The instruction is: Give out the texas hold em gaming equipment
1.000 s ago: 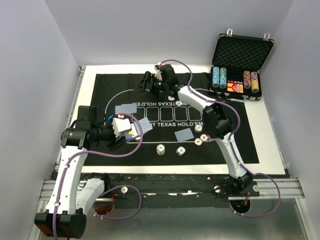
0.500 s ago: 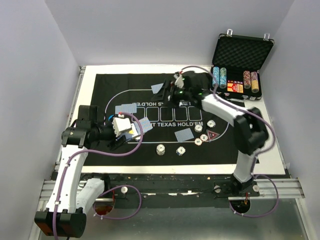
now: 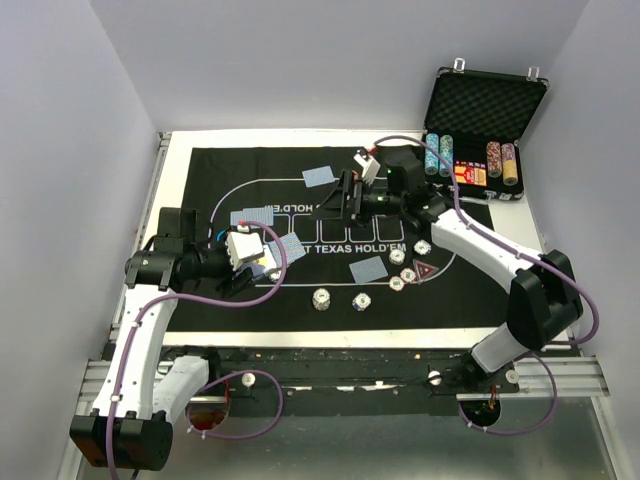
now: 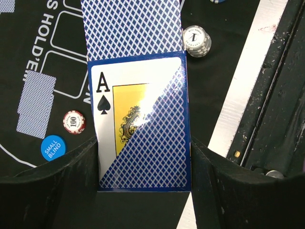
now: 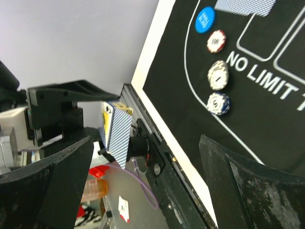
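We could not see the lower end of the deck box (image 4: 143, 109); it sank between the dark fingers of the left gripper (image 4: 143, 143), which was clenched on its two long sides. From above, the box was mostly tucked under that arm's wrist camera, with only a corner of yellow and blue showing, at the left of the mat (image 3: 300, 320). Above the box in the left wrist view a blue-backed card (image 4: 131, 26) was cut off by the top edge, and we could not tell whether it stuck out of the box or lay on the mat beyond. The chip stacks (image 3: 321, 299) were too small from above to read.

The box's long axis ran along the fingers, pointing out from the wrist toward the middle of the mat, its ace-of-spades face turned up to the wrist camera. The right wrist view caught it edge-on and tilted, off the mat's near-left border.

The right gripper (image 5: 147, 143) hung over the far middle of the mat with its jaws spread wide and nothing between them. A second earlier it had been at the far edge of the mat; since then it had drawn back toward the centre, the elbow had swung out to the right, and a single card (image 3: 320, 176) lay face down where it had been. The left arm and its box had barely shifted.
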Tool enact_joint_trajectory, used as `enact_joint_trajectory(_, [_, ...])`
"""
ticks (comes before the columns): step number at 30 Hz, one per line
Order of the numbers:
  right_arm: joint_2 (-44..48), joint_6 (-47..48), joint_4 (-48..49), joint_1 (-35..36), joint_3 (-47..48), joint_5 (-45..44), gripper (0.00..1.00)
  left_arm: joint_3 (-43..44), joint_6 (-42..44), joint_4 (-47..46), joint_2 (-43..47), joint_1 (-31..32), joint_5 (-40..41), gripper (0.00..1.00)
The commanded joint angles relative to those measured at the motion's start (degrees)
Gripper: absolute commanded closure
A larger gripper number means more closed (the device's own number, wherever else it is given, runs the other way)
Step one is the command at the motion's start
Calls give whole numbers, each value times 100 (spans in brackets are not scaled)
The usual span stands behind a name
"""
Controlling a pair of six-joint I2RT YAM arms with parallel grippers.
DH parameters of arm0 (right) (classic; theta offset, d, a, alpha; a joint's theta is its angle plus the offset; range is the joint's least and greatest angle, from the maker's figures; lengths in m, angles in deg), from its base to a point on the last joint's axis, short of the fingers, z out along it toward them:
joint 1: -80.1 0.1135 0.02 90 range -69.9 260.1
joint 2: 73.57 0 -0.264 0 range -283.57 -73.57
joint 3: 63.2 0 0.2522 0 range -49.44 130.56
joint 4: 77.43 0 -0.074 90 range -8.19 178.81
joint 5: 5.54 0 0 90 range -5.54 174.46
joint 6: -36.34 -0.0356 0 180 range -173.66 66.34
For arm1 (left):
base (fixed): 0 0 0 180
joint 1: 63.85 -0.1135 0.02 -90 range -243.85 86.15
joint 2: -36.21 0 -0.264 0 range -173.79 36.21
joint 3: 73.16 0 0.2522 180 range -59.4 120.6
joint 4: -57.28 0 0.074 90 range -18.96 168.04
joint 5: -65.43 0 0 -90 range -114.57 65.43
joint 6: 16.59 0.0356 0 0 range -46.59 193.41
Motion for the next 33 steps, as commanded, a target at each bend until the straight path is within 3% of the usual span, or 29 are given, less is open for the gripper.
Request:
enact_joint_trajectory(1, [-154, 229, -149, 450, 63, 264, 0, 8, 5, -132, 22, 8, -297, 53])
enact_joint_trajectory(11, [-549, 10, 194, 969, 265, 228, 2, 17, -30, -132, 40, 16, -270, 53])
enact_joint_trajectory(33, [-409, -570, 616, 1005, -33, 255, 66, -9, -39, -184, 49, 8, -262, 53])
